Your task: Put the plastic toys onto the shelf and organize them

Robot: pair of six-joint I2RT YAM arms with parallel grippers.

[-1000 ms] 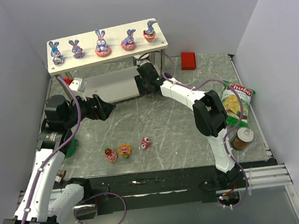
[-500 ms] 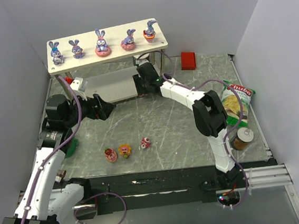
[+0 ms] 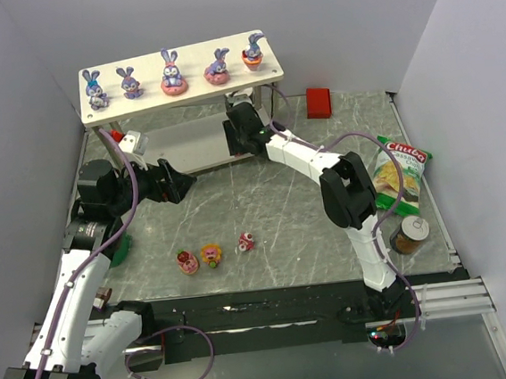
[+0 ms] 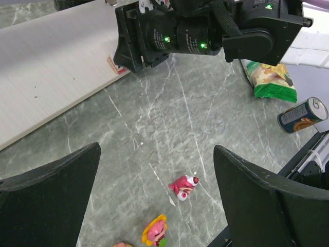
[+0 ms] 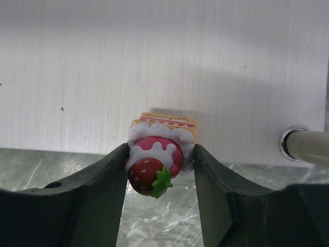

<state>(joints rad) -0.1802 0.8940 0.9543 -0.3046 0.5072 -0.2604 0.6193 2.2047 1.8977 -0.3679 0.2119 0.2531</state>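
The shelf (image 3: 179,76) stands at the back, with five purple-blue bunnies in a row on its top board, from the leftmost (image 3: 94,89) to the rightmost (image 3: 254,51). My right gripper (image 5: 159,160) is shut on a strawberry cake sweet (image 5: 157,163), holding it over the front edge of the shelf's lower board (image 5: 154,62). In the top view that gripper (image 3: 240,135) sits at the lower board's right end. My left gripper (image 4: 157,191) hangs open and holds nothing. Below it lie three sweets: pink-red (image 3: 246,241), yellow-rimmed (image 3: 211,254) and pink (image 3: 186,262).
A silver post (image 5: 304,147) stands just right of the held sweet. A red block (image 3: 319,102) lies just right of the shelf's right end. A chips bag (image 3: 401,173) and a can (image 3: 410,235) are at the right edge. A green plate (image 3: 121,250) peeks out under the left arm.
My right gripper has moved a little left and further toward the shelf's lower board with the sweet. The left arm and the sweets on the table have not moved.
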